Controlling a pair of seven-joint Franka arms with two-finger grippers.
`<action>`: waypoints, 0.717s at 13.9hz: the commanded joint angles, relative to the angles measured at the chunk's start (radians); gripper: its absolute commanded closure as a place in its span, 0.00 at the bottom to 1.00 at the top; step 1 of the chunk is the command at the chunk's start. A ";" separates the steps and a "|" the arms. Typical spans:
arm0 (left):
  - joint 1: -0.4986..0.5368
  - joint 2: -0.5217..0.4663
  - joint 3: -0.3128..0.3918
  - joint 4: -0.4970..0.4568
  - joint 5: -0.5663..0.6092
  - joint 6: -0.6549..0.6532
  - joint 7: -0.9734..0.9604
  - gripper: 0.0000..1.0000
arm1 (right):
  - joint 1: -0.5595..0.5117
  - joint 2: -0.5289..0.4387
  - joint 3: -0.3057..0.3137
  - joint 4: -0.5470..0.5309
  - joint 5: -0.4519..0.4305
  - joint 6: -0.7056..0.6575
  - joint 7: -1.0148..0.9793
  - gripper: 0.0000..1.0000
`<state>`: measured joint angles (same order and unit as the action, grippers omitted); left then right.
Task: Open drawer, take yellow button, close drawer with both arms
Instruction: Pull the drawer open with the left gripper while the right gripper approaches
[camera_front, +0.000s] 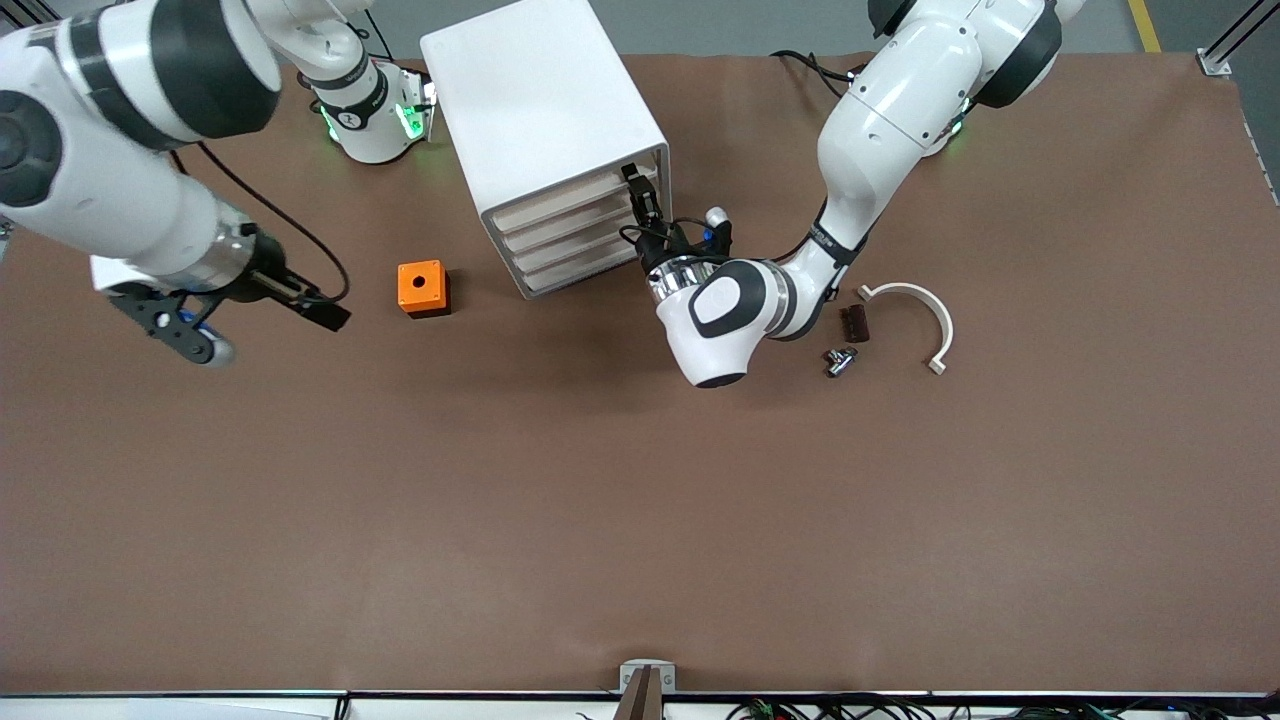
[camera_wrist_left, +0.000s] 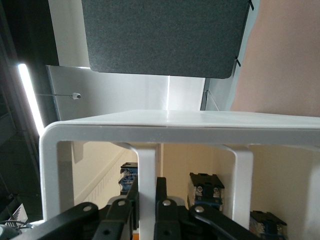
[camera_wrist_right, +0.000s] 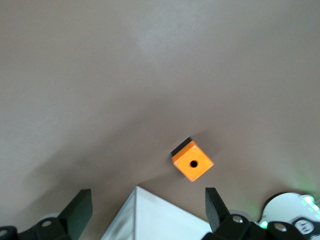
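The white cabinet (camera_front: 545, 110) stands near the arms' bases, its four drawers all flush. My left gripper (camera_front: 635, 185) is at the top drawer (camera_front: 575, 198), at its end toward the left arm. In the left wrist view my left gripper (camera_wrist_left: 148, 182) is shut on a white upright strip of the drawer front (camera_wrist_left: 148, 160). Small black-and-blue parts (camera_wrist_left: 206, 187) show inside; no orange cap shows, so I cannot tell the button. My right gripper (camera_front: 185, 330) hangs open over the table at the right arm's end. My right gripper (camera_wrist_right: 146, 200) has the white cabinet's corner (camera_wrist_right: 155, 215) off to one side.
An orange cube with a round hole (camera_front: 423, 288) sits between the right gripper and the cabinet. Beside the left arm's elbow lie a white curved bracket (camera_front: 915, 310), a dark brown part (camera_front: 854, 323) and a small metal part (camera_front: 838, 361).
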<state>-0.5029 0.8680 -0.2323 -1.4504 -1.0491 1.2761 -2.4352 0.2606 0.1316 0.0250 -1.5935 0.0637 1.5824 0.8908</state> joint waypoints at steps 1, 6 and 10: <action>0.044 -0.020 0.007 -0.011 -0.011 -0.006 -0.016 0.94 | 0.116 0.008 -0.007 -0.002 0.004 0.027 0.146 0.00; 0.130 -0.020 0.008 -0.008 -0.012 -0.006 -0.016 0.93 | 0.282 0.048 -0.007 -0.006 0.004 0.126 0.419 0.00; 0.181 -0.014 0.013 0.019 -0.009 -0.006 -0.013 0.93 | 0.364 0.080 -0.007 -0.005 0.005 0.200 0.560 0.00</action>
<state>-0.3481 0.8668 -0.2282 -1.4324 -1.0492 1.2802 -2.4353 0.5920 0.2014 0.0287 -1.6023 0.0640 1.7570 1.3869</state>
